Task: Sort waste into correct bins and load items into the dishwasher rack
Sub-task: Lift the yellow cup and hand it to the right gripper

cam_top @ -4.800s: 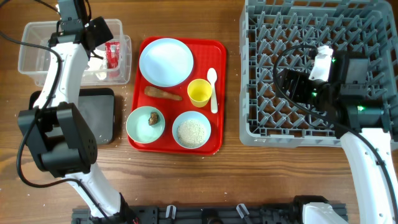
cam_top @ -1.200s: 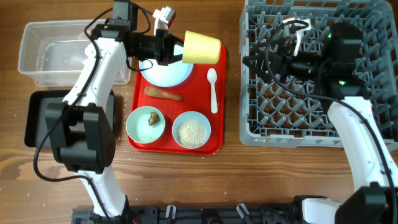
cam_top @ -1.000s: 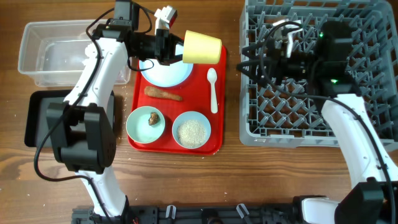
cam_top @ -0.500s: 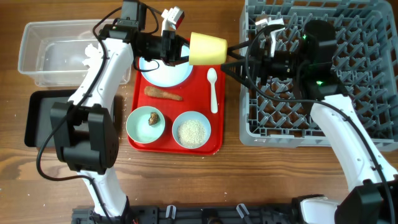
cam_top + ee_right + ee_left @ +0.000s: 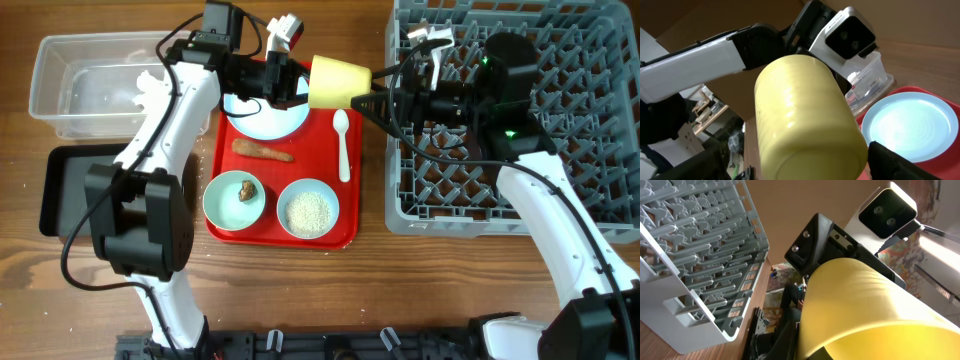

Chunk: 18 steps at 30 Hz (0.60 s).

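Our left gripper (image 5: 292, 84) is clamped on the yellow cup (image 5: 338, 82), which we hold on its side in the air above the far edge of the red tray (image 5: 350, 225), just right of the pale blue plate (image 5: 262, 118). To its right, our right gripper (image 5: 372, 90) has its jaws spread either side of the cup's other end, beside the left wall of the grey rack (image 5: 600, 150); whether they touch the cup we cannot tell

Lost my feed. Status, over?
Left gripper shut on small yellow cup, held above red tray. Right gripper open, fingers flanking cup. Cup between them.
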Tool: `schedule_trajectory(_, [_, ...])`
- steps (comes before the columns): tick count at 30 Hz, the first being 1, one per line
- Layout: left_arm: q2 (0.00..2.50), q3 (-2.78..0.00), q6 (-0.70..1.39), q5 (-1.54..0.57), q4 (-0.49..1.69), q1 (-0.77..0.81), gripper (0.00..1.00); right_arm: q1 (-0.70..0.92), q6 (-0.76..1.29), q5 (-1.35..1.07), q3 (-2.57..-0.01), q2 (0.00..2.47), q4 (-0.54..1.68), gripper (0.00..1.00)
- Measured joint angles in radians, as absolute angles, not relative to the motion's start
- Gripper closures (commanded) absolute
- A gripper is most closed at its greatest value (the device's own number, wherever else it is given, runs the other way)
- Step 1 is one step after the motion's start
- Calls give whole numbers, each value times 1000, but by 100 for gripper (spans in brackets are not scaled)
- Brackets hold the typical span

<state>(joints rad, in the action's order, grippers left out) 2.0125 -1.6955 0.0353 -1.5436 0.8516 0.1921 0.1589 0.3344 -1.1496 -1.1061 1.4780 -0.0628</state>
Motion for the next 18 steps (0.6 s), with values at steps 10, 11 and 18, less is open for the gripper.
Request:
schedule_trajectory(10, [2012, -1695, 35, -1554, 812, 233, 96, 160, 342, -1151, -1106, 1478, -67, 55])
schedule_trajectory(11, [2012, -1695, 35, -1554, 811, 233, 96, 160, 341, -1152, -1106, 1478, -68, 58])
schedule_trajectory(18, [2012, -1696, 37, -1551, 791, 241, 62, 163, 344, -1151, -1106, 1478, -65, 68])
